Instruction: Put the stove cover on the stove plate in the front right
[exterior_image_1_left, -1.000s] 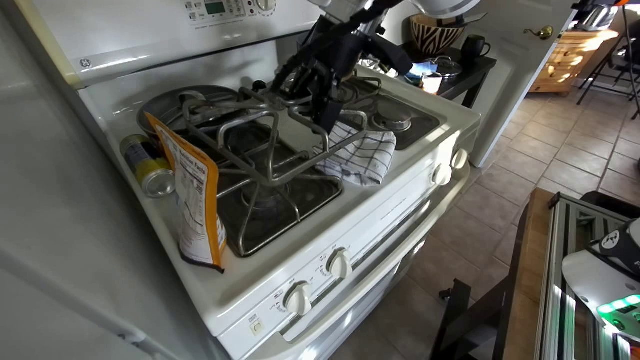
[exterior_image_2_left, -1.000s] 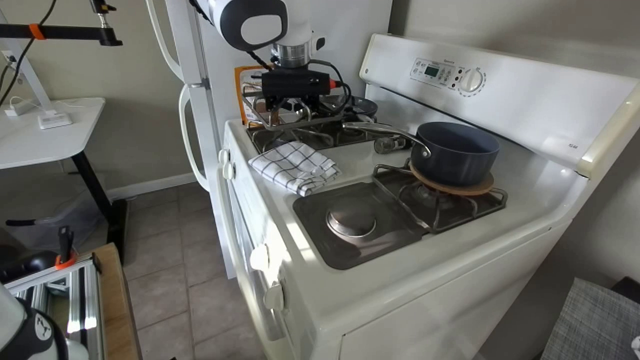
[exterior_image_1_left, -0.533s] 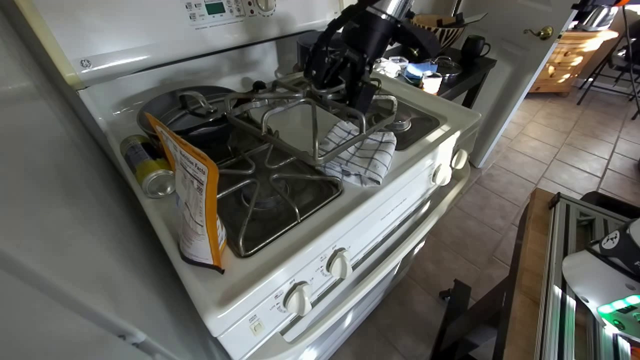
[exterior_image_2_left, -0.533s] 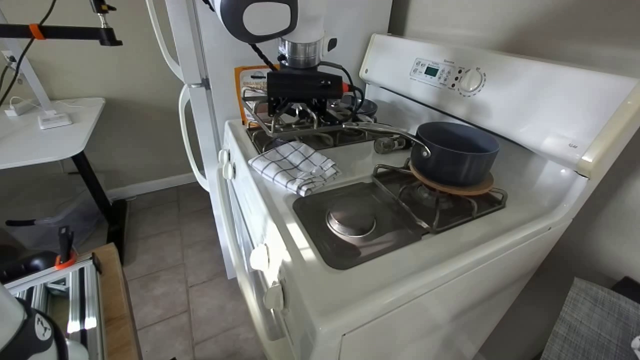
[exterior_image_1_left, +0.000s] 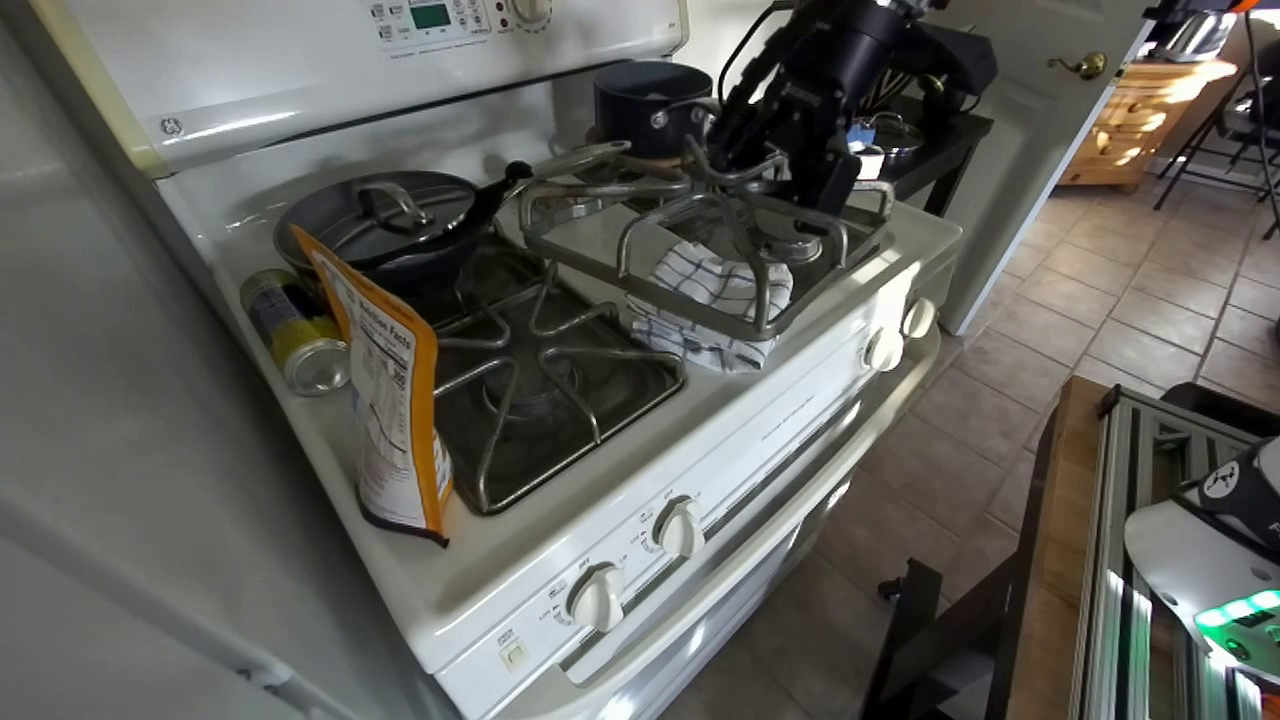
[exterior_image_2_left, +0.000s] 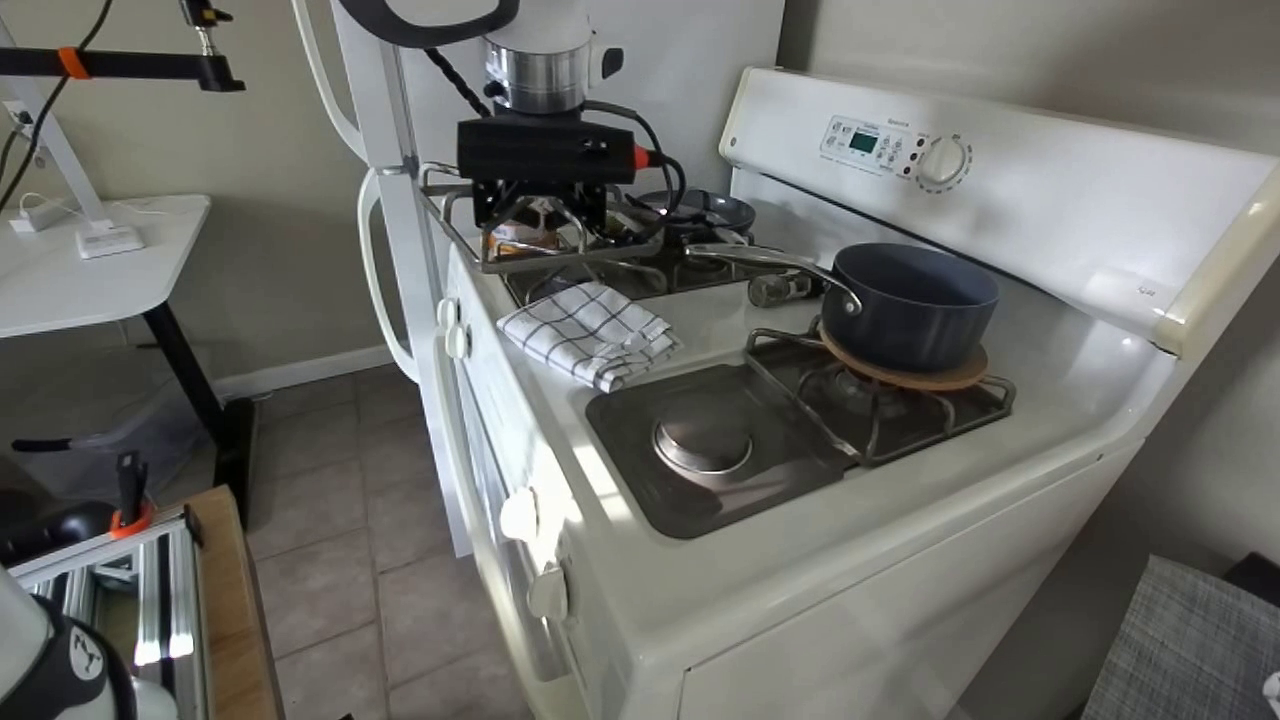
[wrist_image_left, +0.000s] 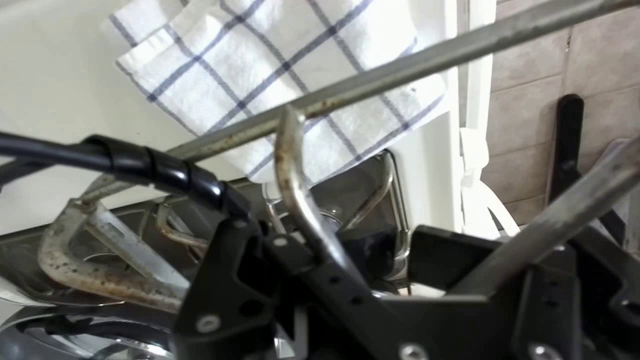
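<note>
While the Robotiq gripper (exterior_image_1_left: 775, 180) holds the square burner grate (exterior_image_1_left: 650, 292) just below it, off the cooktop (exterior_image_1_left: 490, 560), upper centre in an exterior view, front gas burner (exterior_image_2_left: 704, 445) sits lower centre in an exterior view.

Claw (exterior_image_1_left: 776, 185) and stove cover (exterior_image_1_left: 690, 308) — farther right in an exterior view — pot (exterior_image_1_left: 640, 112) in fuller sight

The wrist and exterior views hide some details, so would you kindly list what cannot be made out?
Where the claw grips the stove cover: wrist view, hidden by the claw's own black frame.
The pan: wrist view, cut off by left and bottom edges.
Front of the pouch: in an exterior view, mostly behind the claw.
Fine print on the stove front: in an exterior view, too small to read.
</note>
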